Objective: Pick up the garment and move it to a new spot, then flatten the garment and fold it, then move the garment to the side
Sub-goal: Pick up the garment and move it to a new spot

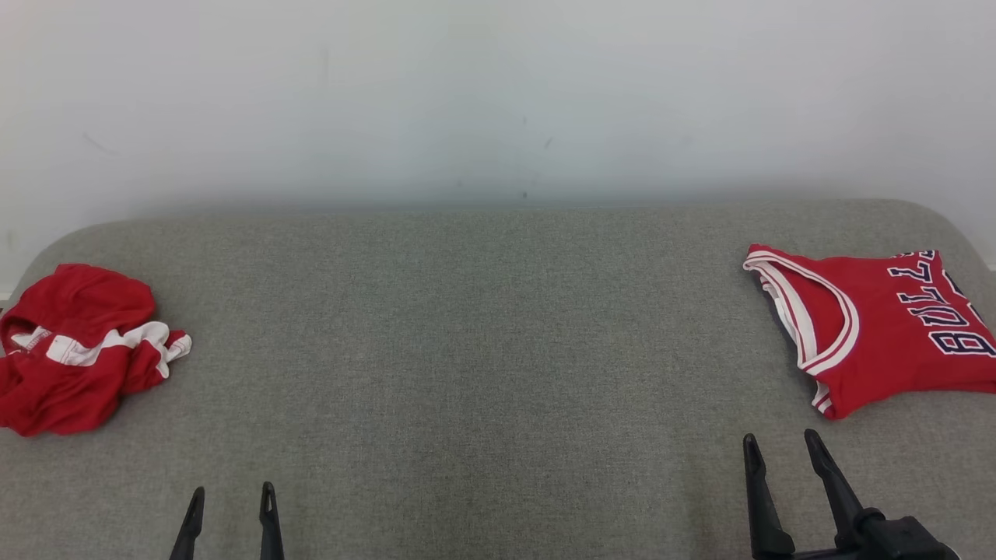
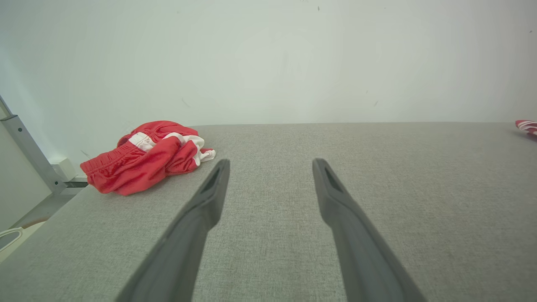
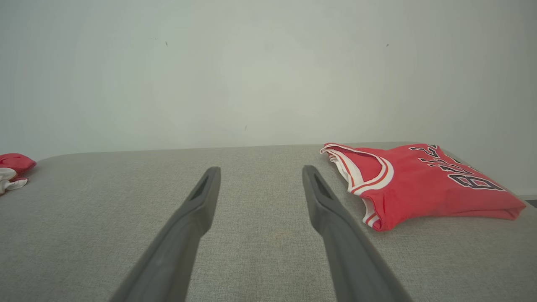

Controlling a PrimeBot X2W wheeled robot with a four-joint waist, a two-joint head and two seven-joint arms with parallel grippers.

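The worktop [image 1: 498,350] is carrying two red garments: crumpled garment [image 1: 78,350] left, folded jersey [image 1: 887,327] right. Left fingers [image 1: 268,521] and right fingers [image 1: 759,498] are gaping wide, empty. The left wrist view is showing a metal post [image 2: 25,147].

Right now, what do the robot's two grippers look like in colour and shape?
Both the left gripper and right gripper have two long, slim, dark fingers tapering to points. Close up, each finger looks matte dark grey, with a narrow recess near its tip. The right pair joins a black mount.
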